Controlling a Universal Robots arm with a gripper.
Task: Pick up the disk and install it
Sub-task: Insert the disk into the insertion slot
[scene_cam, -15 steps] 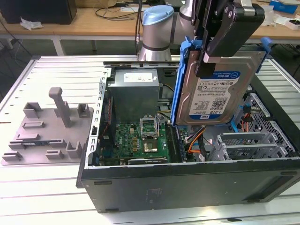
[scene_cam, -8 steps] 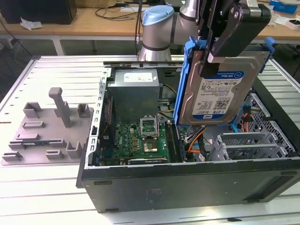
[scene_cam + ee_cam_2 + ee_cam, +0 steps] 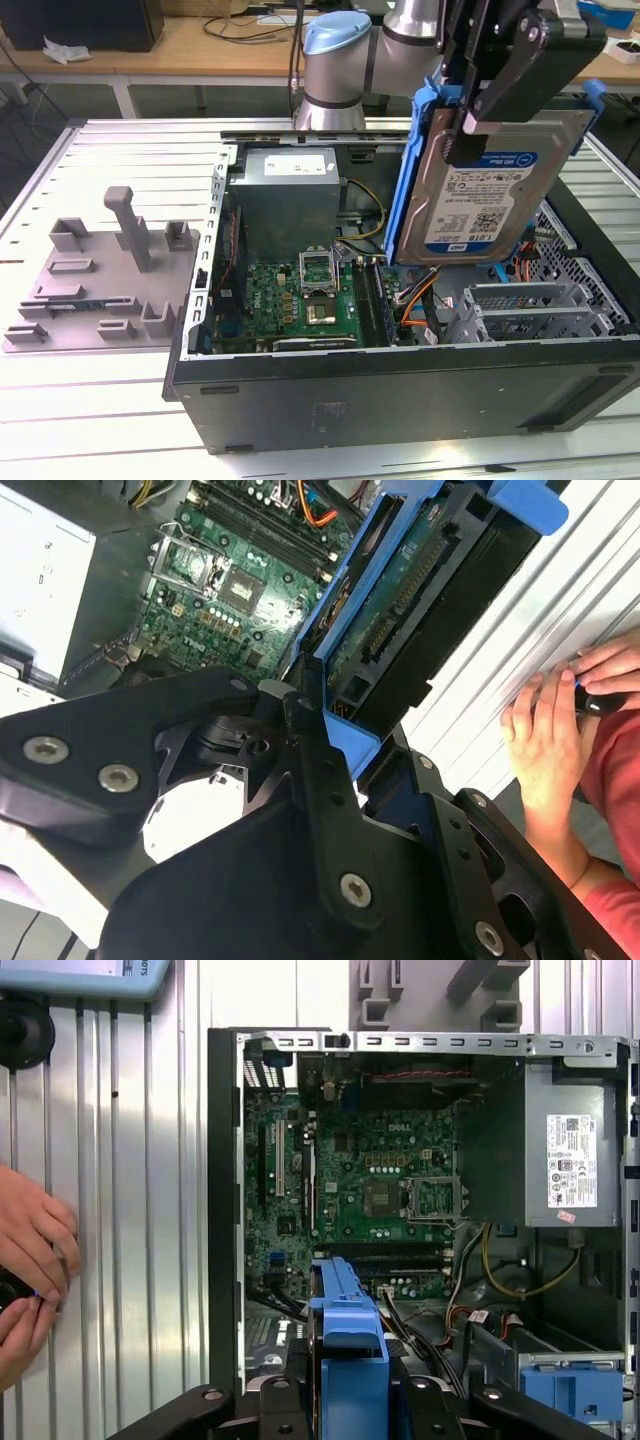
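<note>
Closest in, the gripper (image 3: 463, 140) clamps the disk (image 3: 480, 190) by its blue carrier, holding it on edge above the open computer case (image 3: 400, 385), toward the exterior view's right. From the left lie a grey fixture plate (image 3: 100, 285), the motherboard (image 3: 300, 295), then orange cables (image 3: 425, 290) beneath the disk and a metal drive cage (image 3: 530, 310). I judge this carry needs a firm hold and clearance over those cables. The drive hides the gripper's far finger. A person's hand (image 3: 30, 1250) is cut off at the frame edge.
</note>
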